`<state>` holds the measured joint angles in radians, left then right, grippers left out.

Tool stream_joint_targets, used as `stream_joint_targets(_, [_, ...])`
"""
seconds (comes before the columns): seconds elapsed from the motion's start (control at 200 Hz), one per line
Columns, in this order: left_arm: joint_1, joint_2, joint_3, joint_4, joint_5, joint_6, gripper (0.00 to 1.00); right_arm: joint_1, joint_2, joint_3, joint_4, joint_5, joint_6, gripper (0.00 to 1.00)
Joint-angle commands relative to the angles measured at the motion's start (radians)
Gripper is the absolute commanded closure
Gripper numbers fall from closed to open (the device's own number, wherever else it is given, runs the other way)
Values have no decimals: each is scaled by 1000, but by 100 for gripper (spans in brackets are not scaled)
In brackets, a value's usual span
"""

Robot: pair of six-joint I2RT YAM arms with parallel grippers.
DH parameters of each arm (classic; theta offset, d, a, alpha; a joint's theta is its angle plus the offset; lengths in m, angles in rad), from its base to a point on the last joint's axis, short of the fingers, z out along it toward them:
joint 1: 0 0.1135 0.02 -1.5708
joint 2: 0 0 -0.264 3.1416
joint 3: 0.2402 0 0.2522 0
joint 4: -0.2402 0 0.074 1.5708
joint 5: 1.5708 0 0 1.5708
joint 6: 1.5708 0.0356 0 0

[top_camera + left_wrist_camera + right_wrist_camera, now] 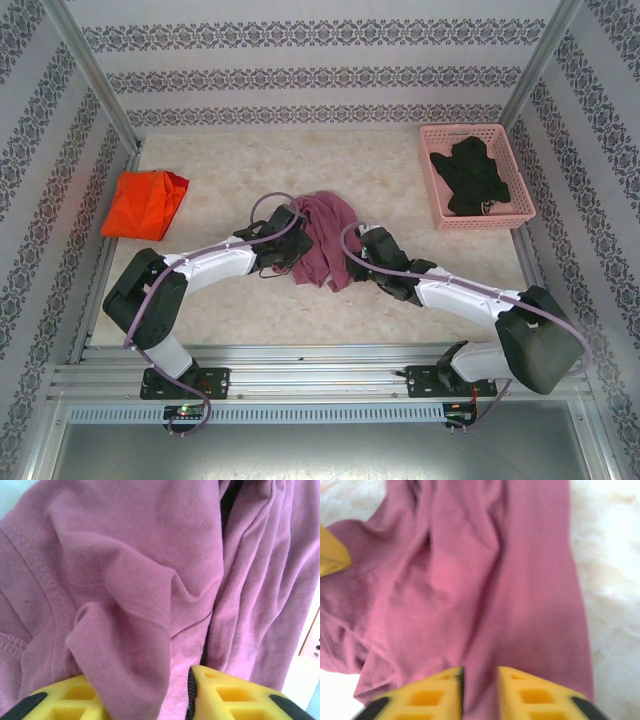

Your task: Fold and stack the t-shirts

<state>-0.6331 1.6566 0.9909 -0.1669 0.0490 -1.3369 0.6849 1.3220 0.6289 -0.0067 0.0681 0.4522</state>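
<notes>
Mid-frame from above, my left pincer (145, 696) straddles the maroon t-shirt (325, 235), grip unclear; my right pincer (480, 690) stands slightly open.

Pink basket (485, 221) at the far right corner of the table (400, 180), black cloth (470, 175) heaped inside. Tabletop pale, marbled. Patterned wallpaper (320, 75) on three sides; metal rail (320, 380) along the near edge.

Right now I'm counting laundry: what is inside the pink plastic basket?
A crumpled black garment lies in the pink plastic basket; anything beneath it is hidden by the cloth.
</notes>
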Motion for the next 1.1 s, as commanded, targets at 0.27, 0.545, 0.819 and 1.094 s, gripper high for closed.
stream_joint_targets(0.27, [24, -1, 20, -13, -38, 28, 100, 166, 77, 40, 19, 164, -168, 50])
stream_joint_targets(0.545, [38, -20, -11, -11, -49, 37, 100, 210, 230, 62, 31, 211, -88, 56])
stream_joint_targets(0.819, [72, -103, -58, -3, -98, 87, 100, 195, 140, 11, 15, 317, -97, 100])
stream_joint_targets(1.094, [163, -268, -110, -14, -95, 164, 100, 52, -175, -52, 19, 250, -105, 100])
